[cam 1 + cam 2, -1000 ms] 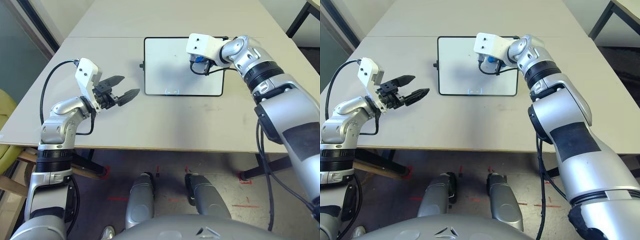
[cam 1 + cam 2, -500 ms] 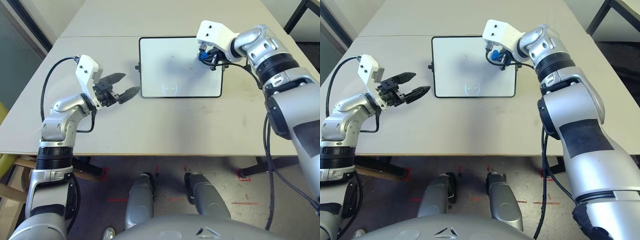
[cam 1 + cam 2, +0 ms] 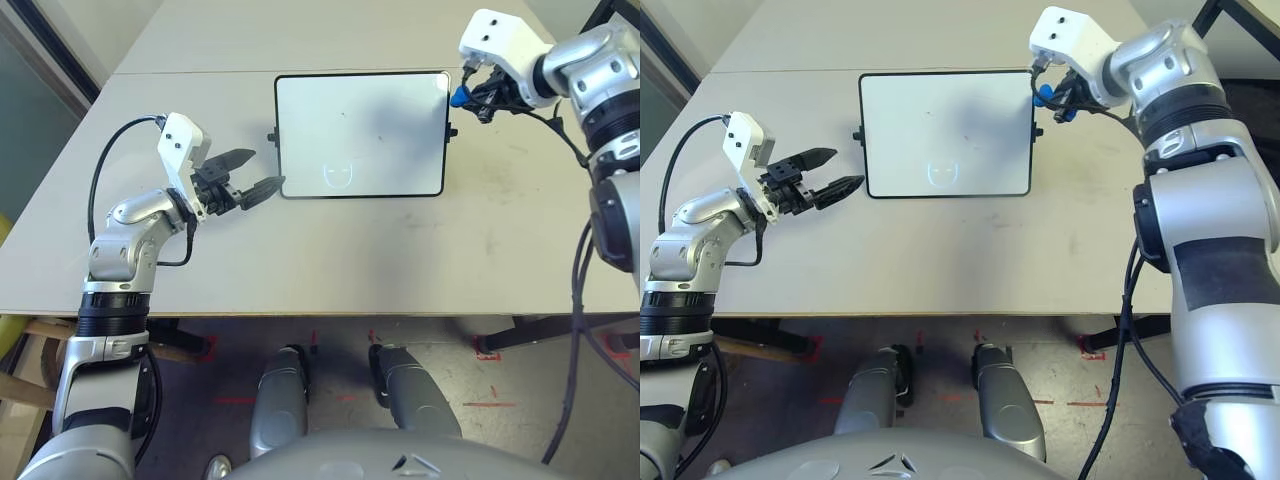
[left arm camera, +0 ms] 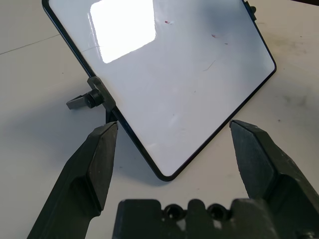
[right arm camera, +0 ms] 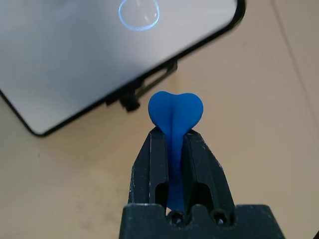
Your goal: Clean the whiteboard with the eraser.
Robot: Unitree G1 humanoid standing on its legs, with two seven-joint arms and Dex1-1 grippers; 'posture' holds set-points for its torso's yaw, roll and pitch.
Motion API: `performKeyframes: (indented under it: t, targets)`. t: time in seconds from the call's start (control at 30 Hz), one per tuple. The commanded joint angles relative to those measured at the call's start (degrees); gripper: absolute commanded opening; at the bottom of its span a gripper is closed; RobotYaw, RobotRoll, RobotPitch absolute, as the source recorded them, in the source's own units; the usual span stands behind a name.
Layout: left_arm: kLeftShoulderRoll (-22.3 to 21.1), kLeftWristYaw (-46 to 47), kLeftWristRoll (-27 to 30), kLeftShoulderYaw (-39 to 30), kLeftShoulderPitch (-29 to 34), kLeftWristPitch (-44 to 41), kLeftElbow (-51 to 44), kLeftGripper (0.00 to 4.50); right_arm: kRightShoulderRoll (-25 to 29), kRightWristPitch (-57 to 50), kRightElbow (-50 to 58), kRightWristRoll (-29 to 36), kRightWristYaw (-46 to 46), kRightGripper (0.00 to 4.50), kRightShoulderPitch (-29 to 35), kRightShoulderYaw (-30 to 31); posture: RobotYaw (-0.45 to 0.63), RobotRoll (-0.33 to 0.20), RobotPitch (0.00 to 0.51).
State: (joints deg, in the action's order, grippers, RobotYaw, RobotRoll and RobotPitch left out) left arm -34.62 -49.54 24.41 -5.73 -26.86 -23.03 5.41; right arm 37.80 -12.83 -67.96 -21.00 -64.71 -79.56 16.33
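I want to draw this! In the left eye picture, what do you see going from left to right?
Left end effector → whiteboard → blue eraser, pinched in the right end effector.

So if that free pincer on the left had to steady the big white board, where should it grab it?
Probably the board's near left edge. The flat white board with the thin black frame is propped at a tilt on the table, and only its thin rim offers a hold. The open left pincer already points down at a slant toward that edge, beside the small black side knob. That knob is another possible hold.
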Motion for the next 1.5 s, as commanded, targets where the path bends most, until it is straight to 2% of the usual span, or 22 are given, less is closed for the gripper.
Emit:
performKeyframes:
  t: [0.03,0.3,0.9,1.0,1.27,1.3,1.5]
  targets:
    - [0.1,-0.6,-0.5,0.5,-0.2,0.2,0.4,4.5,1.6,-5.0,0.2,0.6,1.3,0.16,2.2,-1.0,-0.15,0.0,0.161]
    - [-0.1,-0.9,-0.6,0.6,-0.7,0.2,0.7,4.5,1.4,-10.6,-3.2,3.1,10.5,0.16,6.8,-5.1,-0.15,0.0,0.165]
    - [-1.4,-1.2,-0.6,0.1,-0.8,-0.3,0.6,4.5,-2.4,-12.9,-5.5,5.6,15.0,0.16,10.4,-6.8,-0.14,0.0,0.168]
    - [-1.7,-1.2,-0.5,0.1,-0.8,-0.3,0.6,4.5,-2.3,-11.3,-5.4,4.6,15.5,1.19,10.8,-5.6,-0.14,0.0,0.167]
    - [-2.2,-1.3,-0.4,-0.1,-0.9,-0.3,0.6,4.5,-1.0,-11.0,-4.3,6.8,13.7,4.26,9.7,-7.5,-0.13,0.0,0.163]
    - [-2.3,-1.2,-0.4,-0.2,-0.9,-0.3,0.5,4.5,-0.7,-10.8,-4.0,7.5,13.1,4.47,9.5,-8.1,-0.13,0.0,0.162]
    - [-1.7,2.0,1.4,-4.1,-1.2,-0.7,-1.1,4.5,1.8,-5.0,-1.2,13.3,12.7,4.47,10.0,-14.3,-0.1,0.0,0.167]
